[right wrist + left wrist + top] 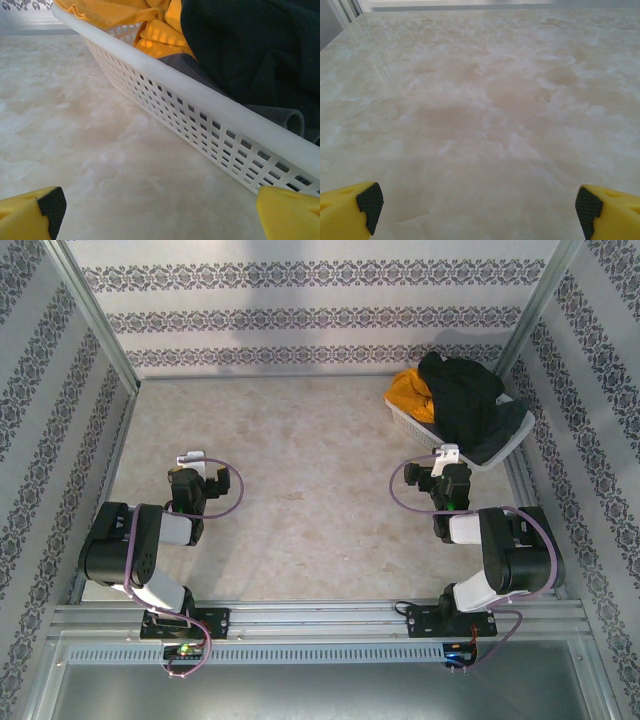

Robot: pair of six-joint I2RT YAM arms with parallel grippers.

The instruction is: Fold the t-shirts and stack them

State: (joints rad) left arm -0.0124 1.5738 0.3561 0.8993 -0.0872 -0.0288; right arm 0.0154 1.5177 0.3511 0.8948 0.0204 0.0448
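Left hand (477, 207): fingers spread wide with nothing between them; it sits low over the marbled tabletop (300, 440) on the left side, well apart from the clothes.
Right hand (160, 210): fingers also spread wide, gripping nothing; it is low over the tabletop, just beside the near wall of the basket (200, 97) and facing it.
Basket: white slatted plastic, set at an angle in the far right corner of the tabletop.
Black t-shirt (465, 400): crumpled, heaped on top of the others in the basket and rising above its rim.
Mustard-yellow t-shirt (412, 392): bunched at the basket's left end, partly under the black one, with its edge over the rim.
Dark grey t-shirt (282, 117): under the black one, a fold resting against the near rim.
Folding: all three lie unfolded in one heap.
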